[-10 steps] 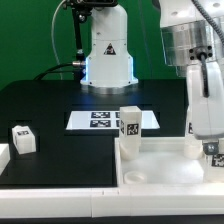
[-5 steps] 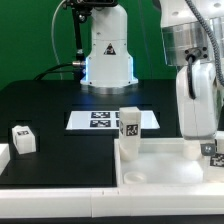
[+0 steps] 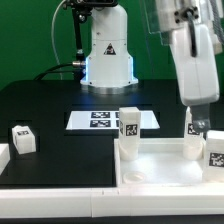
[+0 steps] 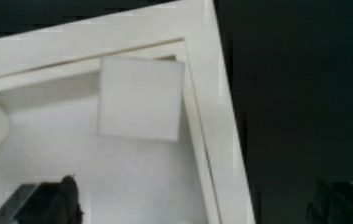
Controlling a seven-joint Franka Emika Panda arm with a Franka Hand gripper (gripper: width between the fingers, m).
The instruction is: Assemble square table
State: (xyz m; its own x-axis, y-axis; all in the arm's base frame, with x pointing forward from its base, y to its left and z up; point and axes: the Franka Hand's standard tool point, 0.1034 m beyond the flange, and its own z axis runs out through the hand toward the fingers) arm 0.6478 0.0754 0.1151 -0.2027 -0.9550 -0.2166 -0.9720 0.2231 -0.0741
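fingers (image 3: 197, 126) spread, holding nothing, above tagged leg (image 3: 213, 150) standing upright at the exterior view's right corner of square tabletop (image 3: 160, 166); second leg (image 3: 129, 126) upright at far-left corner

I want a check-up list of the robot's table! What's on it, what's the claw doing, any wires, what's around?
Surface: black table, fixed marker board lying flat.
Job's things: square table slab at the front; two tagged legs standing upright on it, one at the exterior view's left corner, one at the right edge; another tagged leg loose on the table.
Clutter: plain white block at the left edge.
Grippers: gripper above the slab, holding nothing; open.
Cables: dark cables by the robot base.
Surroundings: green backdrop.
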